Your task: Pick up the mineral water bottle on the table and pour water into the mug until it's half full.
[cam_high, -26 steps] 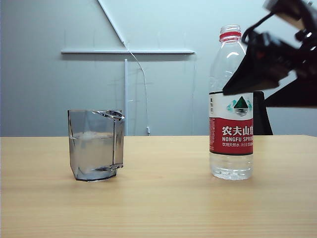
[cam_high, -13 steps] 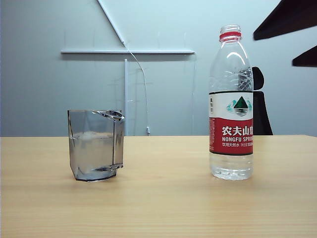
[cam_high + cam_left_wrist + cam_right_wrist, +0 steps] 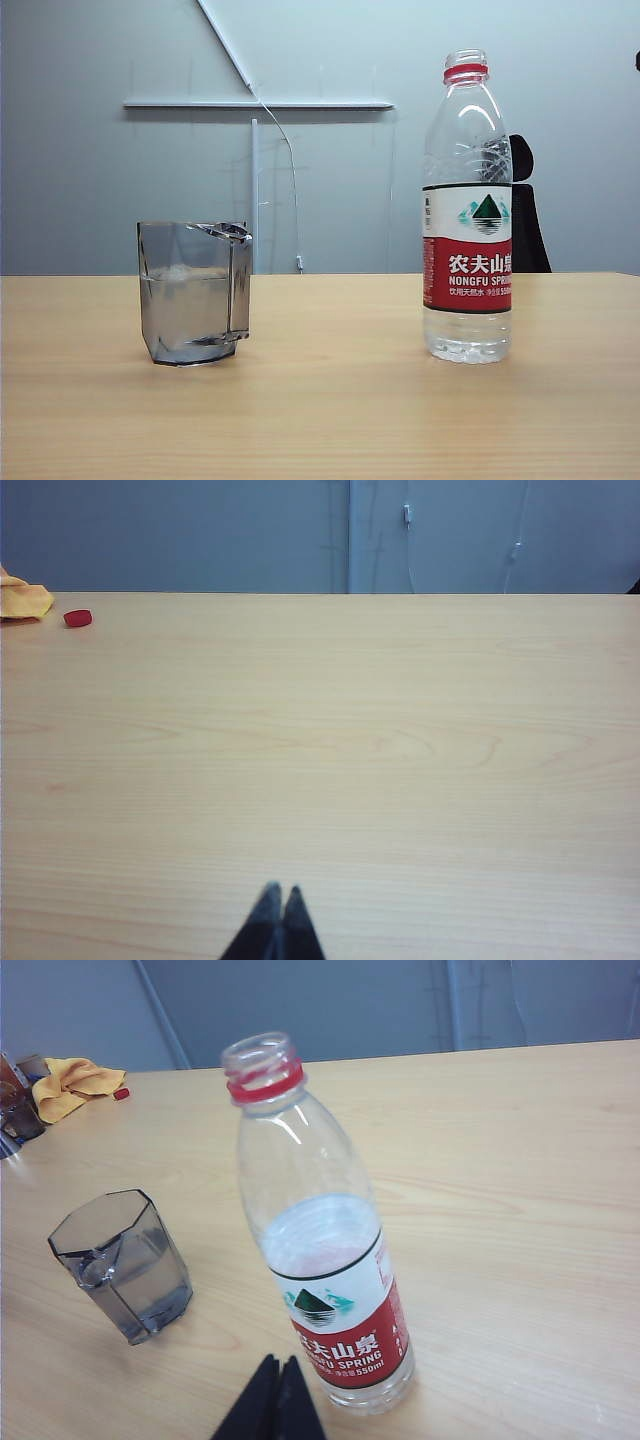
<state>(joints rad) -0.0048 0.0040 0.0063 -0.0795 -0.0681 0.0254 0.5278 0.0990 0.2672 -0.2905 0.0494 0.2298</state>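
Note:
The mineral water bottle [image 3: 467,220] stands upright and uncapped on the right of the table [image 3: 330,420], with a little water [image 3: 467,345] in its base. To its left, the smoky-grey mug [image 3: 193,295] holds water to about mid-height. In the right wrist view, my right gripper [image 3: 279,1360] is shut and empty, hovering above and short of the bottle [image 3: 320,1260], with the mug [image 3: 120,1265] further off. My left gripper [image 3: 280,890] is shut and empty over bare tabletop. Neither gripper's jaws show in the exterior view.
A red bottle cap [image 3: 77,618] lies beside a yellow cloth [image 3: 22,600] near the table's far edge. The cloth [image 3: 72,1082] also shows in the right wrist view, next to a dark cup [image 3: 15,1110]. A black chair [image 3: 528,230] stands behind the bottle.
My right gripper stood open beside the bottle's upper part. It rose to the upper right and left the exterior view, and its jaws now stand shut. Bottle and mug stayed put.

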